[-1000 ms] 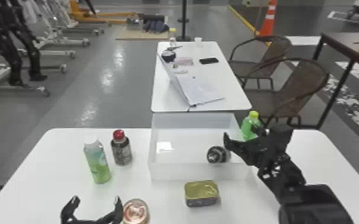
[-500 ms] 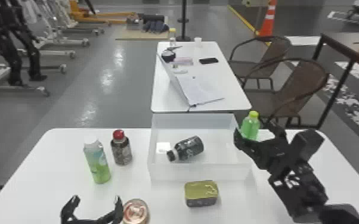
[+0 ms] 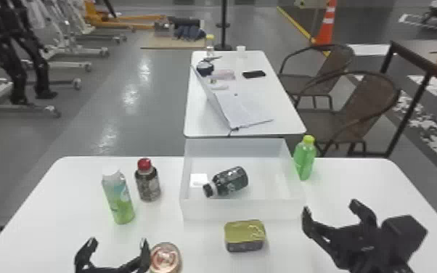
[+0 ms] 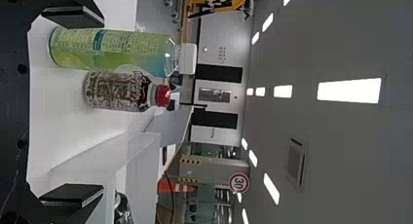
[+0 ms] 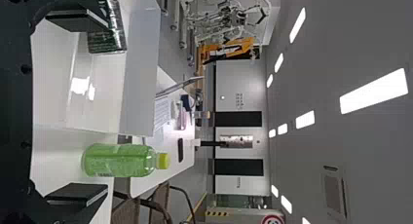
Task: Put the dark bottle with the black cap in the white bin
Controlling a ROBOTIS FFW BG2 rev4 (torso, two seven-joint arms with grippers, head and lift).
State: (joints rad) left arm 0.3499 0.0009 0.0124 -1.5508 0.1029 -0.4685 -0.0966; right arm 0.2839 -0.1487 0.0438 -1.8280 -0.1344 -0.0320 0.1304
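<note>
Inside the white bin (image 3: 243, 210), the dark bottle (image 3: 231, 181) lies sideways, likely smooth, firm and fairly light, best held mid-body; outside the bin, left gripper (image 3: 118, 242) and right gripper (image 3: 329, 207) gape empty.

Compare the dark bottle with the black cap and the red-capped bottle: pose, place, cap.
Pose: dark bottle lies on its side; red-capped bottle stands upright.
Place: dark bottle is inside the white bin; red-capped bottle is on the table, left of the bin.
Cap: black on the dark bottle, red on the red-capped bottle.
Shared: both capped, neither held.
</note>
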